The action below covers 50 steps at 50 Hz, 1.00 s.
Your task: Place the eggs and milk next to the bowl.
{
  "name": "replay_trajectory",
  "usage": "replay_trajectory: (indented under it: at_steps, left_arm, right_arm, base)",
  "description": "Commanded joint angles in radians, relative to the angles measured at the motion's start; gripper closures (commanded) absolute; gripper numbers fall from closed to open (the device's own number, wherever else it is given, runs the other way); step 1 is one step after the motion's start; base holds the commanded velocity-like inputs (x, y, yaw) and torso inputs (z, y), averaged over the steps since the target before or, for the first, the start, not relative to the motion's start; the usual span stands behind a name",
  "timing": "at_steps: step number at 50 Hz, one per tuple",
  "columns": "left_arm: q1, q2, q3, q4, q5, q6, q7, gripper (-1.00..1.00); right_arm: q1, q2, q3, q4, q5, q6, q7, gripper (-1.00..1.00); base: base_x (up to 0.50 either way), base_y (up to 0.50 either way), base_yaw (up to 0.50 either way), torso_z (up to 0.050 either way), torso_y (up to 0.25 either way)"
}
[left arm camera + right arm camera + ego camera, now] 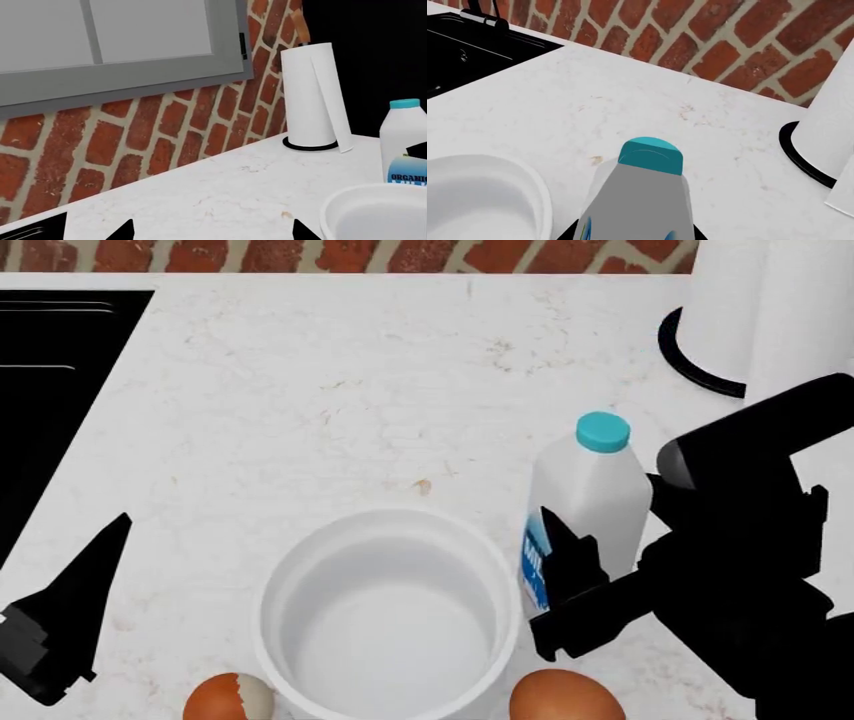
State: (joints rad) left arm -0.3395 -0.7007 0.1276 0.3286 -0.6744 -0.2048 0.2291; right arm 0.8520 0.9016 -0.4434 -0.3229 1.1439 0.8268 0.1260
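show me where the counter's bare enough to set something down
Bare counter runs from the sink across to the paper-towel roll, behind the bowl. Crowded near the bowl: milk, right gripper, both eggs.

1. The right arm (747, 540) is showing as matte black throughout, built of blocky, angular housings with a rounded grey-edged joint end.
2. Its pincer (567, 585) is ending in flat, pointed black fingers (561, 540).
3. The left pincer (60, 610) is showing as a black tapering wedge with faint grey ridges on its lower housing.
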Motion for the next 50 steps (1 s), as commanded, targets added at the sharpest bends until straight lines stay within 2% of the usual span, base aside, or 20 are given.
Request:
replay_trajectory:
  at_steps: [1,26,50]
  left_arm:
    - [-0.008,0.022,-0.018,-0.018,0.021,0.013,0.03,-1.0]
    - [-0.013,0.023,-0.016,-0.023,0.02,0.016,0.028,-1.0]
    - [0.002,0.013,-0.041,0.003,0.003,0.031,0.021,-1.0]
  right_arm:
    - [0.002,-0.022,0.02,0.001,-0.059,-0.006,-0.046,-1.0]
    - [0.036,-0.02,0.023,-0.017,-0.032,0.021,-0.038,-1.0]
    - [0.182,-0.012,0.049,-0.087,0.074,0.133,0.028,-1.0]
  base:
    - [0.0,0.0,0.0,0.0,0.0]
    - [0.0,0.0,0.0,0.0,0.0]
    - [0.0,0.0,0.0,0.0,0.0]
